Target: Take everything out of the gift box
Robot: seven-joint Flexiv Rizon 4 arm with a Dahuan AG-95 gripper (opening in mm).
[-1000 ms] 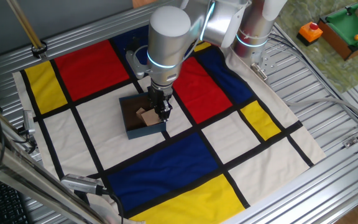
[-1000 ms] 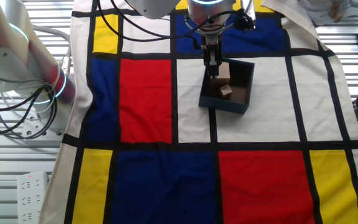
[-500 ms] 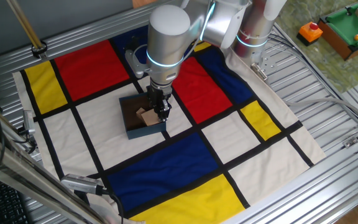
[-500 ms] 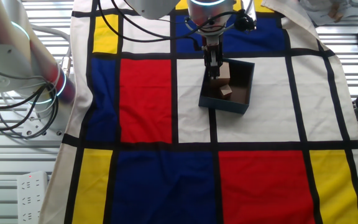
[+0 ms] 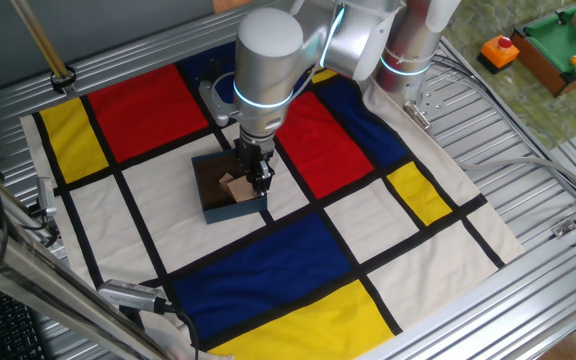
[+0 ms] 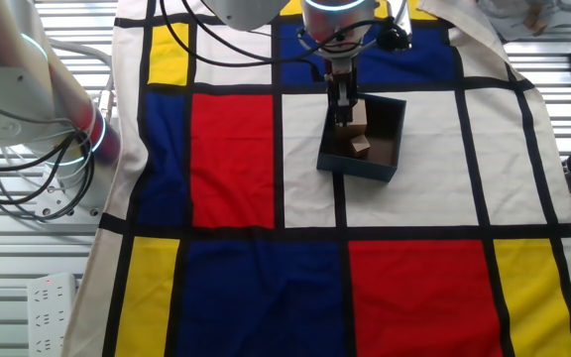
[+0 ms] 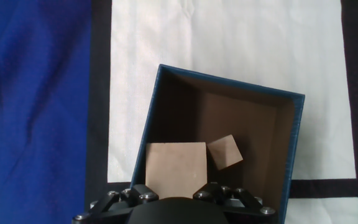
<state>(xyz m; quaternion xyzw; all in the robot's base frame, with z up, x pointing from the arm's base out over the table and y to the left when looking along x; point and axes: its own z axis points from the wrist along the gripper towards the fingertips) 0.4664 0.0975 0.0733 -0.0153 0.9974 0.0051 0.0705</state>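
Gripper (image 5: 259,183), two-finger, black: lowered into the gift box (image 5: 211,205), fingertips at the larger wooden cube (image 7: 175,169); whether the jaws are spread or clamped on the cube cannot be told, as the hand view shows only the finger bases along its bottom edge and the fixed views show the fingers close together against the cube. Larger wooden cube, light tan: inside the box, against the wall nearest the hand camera, directly ahead of the gripper. Smaller wooden cube (image 7: 225,152), light tan: inside the box, just beside the larger cube at one corner, turned at an angle to it. Gift box, dark navy outside, dark brown inside, low walls, square: sits on a white panel of the cloth (image 5: 168,210), rotated slightly against the cloth's black lines. Cloth, panels of red, blue, yellow and white divided by black bands: spread over the metal slatted table (image 5: 528,180). Arm (image 5: 268,70), silver with glowing blue rings: stands over the box. Orange object with red button (image 5: 499,51): far corner, well apart from the cloth. Green miniature pool table (image 5: 568,40): just beside the orange object.
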